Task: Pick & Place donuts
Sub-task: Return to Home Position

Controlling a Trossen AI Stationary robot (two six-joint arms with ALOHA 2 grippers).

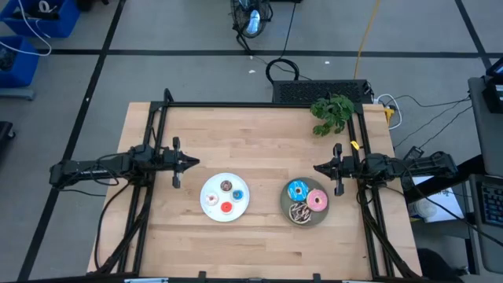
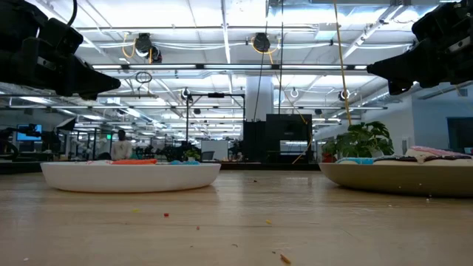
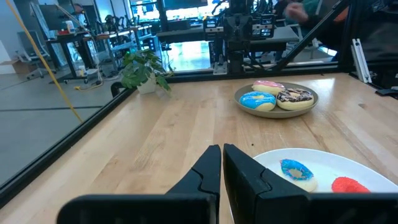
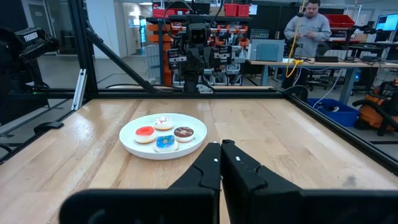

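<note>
A pale wood-plank table, edged by black rails, stands on a grey floor crossed by dark tape lines. Beyond it is an open workshop with strip lights and racks, where a person stands at a bench. A potted plant sits at a table corner on the right arm's side. The left gripper and the right gripper hover at opposite table edges, each with its fingers pressed together and empty. The white plate carries the tiny brown donut, the tiny red donut, the tiny blue donut and a pale tiny donut. The grey plate holds the large blue donut, the pink donut and the drizzled dark donut. In the low view the donuts show only as slivers above the plate rims. A white label on dark equipment is too small to read.
</note>
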